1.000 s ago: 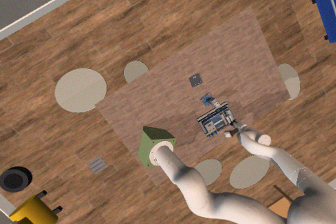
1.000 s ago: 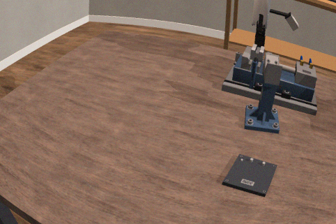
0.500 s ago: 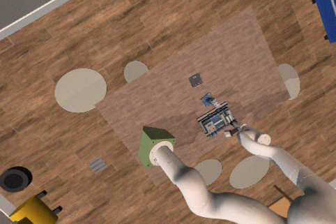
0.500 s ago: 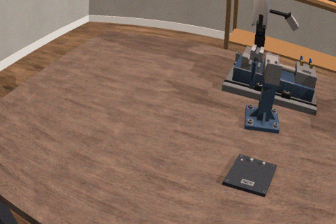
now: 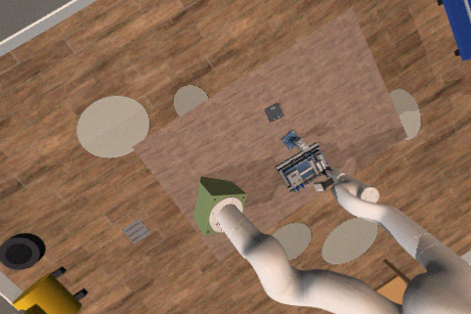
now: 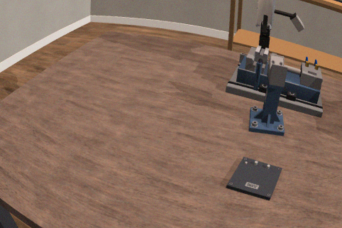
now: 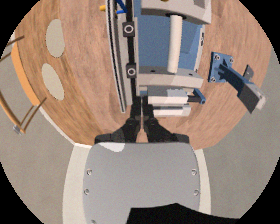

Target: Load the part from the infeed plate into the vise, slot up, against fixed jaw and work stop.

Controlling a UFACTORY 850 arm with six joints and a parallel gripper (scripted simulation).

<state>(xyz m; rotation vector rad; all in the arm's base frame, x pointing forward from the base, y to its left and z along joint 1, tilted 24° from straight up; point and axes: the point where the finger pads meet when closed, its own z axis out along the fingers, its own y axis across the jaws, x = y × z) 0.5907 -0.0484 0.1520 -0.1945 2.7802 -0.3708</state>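
Table [image 6: 106, 131] of brown wood, carrying everything. White arm [image 5: 430, 253] reaching in over the vise [image 6: 301, 89] from the side away from the infeed plate. Vise standing open, blue body on a grey base, air cylinder [image 6: 311, 74] at one end.

V-block [image 6: 277, 74] on a blue pedestal, just beside the vise on the side toward the infeed plate. Infeed plate [image 6: 248, 173], dark and flat, well apart from the vise, past the V-block; no block on it.

Gripper [image 7: 143, 106] pointing straight down over the vise, at the end away from the air cylinder. Fingers pressed fully together, nothing between them. Tips down at what looks like the part [image 7: 167, 100], a pale block lying between the vise jaws; cannot tell whether touching. Slot direction too small to read, likewise seating against the fixed jaw. Work stop not made out.

Probably a rigid metal block: dense for its bulk, unyielding, smooth-faced and so apt to slip in a light pinch, not fragile. Best taken across the two long sides at mid-length, pads flat on the faces and clear of the slot. With fingers closed like this, good only for nudging it toward the fixed jaw and stop.
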